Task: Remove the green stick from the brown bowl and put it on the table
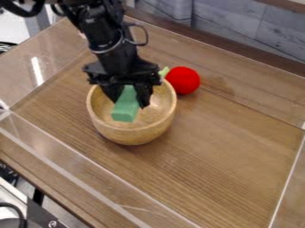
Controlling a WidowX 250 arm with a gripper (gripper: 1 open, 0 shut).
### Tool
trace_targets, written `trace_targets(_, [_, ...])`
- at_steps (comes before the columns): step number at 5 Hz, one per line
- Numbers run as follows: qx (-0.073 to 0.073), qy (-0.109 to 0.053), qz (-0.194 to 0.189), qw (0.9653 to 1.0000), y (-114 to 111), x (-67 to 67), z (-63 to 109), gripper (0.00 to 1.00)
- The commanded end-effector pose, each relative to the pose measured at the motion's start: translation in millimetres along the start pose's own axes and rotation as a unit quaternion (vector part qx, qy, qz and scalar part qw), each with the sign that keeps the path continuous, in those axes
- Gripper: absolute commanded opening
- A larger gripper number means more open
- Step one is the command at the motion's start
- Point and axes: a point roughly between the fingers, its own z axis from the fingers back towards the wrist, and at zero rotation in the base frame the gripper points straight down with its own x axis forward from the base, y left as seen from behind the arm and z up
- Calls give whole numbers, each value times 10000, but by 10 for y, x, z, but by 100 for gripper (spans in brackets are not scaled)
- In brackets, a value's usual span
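The green stick (127, 107) hangs tilted between the black fingers of my gripper (124, 96), which is shut on its upper end. It sits over the middle of the brown bowl (145, 136), with its lower end about level with the rim. The bowl rests on the dark wood table (220, 169), left of centre. The black arm reaches down from the upper left and hides the far rim of the bowl.
A red ball (183, 80) with a small green stem lies just behind and to the right of the bowl. Low clear acrylic walls (71, 169) edge the table at the front, left and right.
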Motion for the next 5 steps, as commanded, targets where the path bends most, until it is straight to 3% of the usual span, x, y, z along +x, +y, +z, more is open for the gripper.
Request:
trace_targets(1, [-23,-303,-11,9995,-115,60,113,0])
trace_targets(3, [27,-348,-202,9992,-398,171,203,0])
trace_targets(5, [262,-386,-206,9987,-495,-23,-144,0])
